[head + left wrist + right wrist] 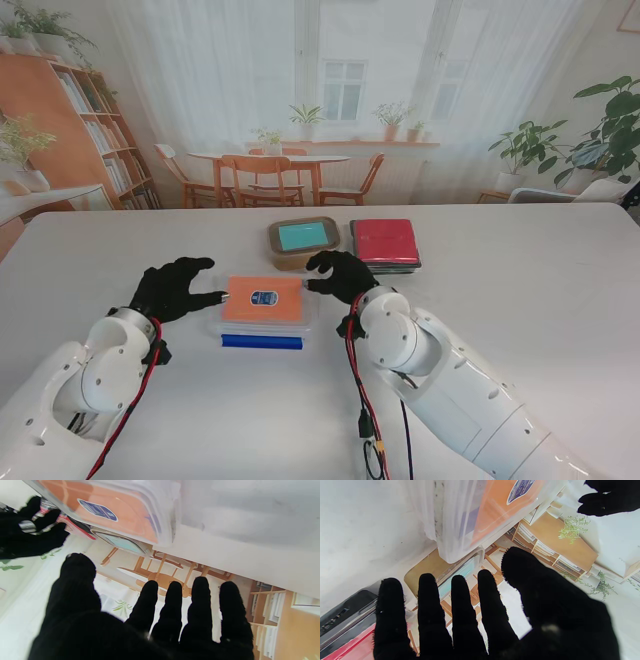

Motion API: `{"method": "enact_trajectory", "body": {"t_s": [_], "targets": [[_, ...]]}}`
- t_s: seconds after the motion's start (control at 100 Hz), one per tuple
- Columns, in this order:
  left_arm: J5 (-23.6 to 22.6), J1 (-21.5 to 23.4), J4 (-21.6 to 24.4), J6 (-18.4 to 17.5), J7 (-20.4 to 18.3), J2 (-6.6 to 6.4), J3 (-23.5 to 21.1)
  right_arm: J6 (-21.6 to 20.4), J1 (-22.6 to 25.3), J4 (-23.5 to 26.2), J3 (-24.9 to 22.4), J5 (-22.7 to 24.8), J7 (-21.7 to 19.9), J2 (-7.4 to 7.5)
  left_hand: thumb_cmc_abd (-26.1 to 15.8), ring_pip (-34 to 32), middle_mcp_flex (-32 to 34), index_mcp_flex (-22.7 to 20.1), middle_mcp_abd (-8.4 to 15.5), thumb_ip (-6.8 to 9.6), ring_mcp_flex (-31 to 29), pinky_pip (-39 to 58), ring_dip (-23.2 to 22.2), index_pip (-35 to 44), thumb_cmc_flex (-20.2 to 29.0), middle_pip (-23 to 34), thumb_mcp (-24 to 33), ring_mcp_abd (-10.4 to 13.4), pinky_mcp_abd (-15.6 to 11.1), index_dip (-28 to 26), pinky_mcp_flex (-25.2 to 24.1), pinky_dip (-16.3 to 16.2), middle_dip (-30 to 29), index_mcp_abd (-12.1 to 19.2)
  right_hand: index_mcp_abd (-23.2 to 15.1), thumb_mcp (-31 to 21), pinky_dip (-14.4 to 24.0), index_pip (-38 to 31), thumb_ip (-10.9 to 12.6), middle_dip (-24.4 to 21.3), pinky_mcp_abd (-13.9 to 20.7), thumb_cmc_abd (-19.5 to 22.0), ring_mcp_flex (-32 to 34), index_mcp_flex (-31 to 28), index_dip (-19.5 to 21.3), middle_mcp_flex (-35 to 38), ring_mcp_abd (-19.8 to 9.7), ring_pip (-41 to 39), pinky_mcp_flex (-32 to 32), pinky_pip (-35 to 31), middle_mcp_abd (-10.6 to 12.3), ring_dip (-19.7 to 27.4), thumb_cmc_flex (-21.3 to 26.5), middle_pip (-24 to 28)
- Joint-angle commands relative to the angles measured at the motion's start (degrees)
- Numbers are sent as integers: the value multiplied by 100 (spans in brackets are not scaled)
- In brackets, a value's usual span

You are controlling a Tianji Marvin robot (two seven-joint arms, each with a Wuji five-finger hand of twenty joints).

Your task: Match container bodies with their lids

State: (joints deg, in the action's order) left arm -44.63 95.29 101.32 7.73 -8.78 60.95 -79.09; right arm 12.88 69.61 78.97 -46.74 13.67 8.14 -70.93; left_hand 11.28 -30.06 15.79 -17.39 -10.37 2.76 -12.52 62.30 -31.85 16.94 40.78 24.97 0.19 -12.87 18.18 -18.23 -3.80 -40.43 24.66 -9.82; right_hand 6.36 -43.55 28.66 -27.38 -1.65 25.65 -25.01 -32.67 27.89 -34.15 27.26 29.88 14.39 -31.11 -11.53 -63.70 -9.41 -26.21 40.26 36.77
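Note:
A clear box with an orange lid (262, 299) lies at the table's middle, a blue strip (261, 342) along its near edge. My left hand (172, 287) hovers just left of it, fingers spread, holding nothing. My right hand (342, 275) hovers at its right far corner, also spread and holding nothing. Farther from me sit a tan box with a teal lid (302, 238) and, to its right, a dark box with a red lid (385, 243). The orange lid (105, 510) and the orange lid (495, 507) show close in both wrist views, past the fingers (172, 605) and the fingers (460, 610).
The white table (520, 300) stretches wide to the right and toward me. Behind the table are chairs, a small dining table, a bookshelf at the left and plants at the right.

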Motion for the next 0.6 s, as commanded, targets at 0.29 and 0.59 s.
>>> {"method": "enact_trajectory", "body": {"t_s": [0.29,0.59], "targets": [[-664,217,-17,-700,-270,-84,180,-209,-461,-386,313,29,-124,-142,616,1749,-777,919,576,-25,835,-3236,401,-977,404,-1874,84,673,-795,271,-107,162,-289,549,-244,-336,-258,-58,-52,-78,16,-318,-234,108,-86,-169,-397,164,235,438,236,130,236,-97],[-1029,-127,-368,-1024,-619,-187,499,-244,-727,-611,541,84,-475,-99,807,2165,-933,975,729,-85,944,-3946,347,-1362,527,-2291,175,637,-1044,127,-148,-286,-146,779,-229,-441,-234,-196,-95,-51,339,-435,60,-194,-74,249,-550,-46,203,407,364,59,286,-9]]}}
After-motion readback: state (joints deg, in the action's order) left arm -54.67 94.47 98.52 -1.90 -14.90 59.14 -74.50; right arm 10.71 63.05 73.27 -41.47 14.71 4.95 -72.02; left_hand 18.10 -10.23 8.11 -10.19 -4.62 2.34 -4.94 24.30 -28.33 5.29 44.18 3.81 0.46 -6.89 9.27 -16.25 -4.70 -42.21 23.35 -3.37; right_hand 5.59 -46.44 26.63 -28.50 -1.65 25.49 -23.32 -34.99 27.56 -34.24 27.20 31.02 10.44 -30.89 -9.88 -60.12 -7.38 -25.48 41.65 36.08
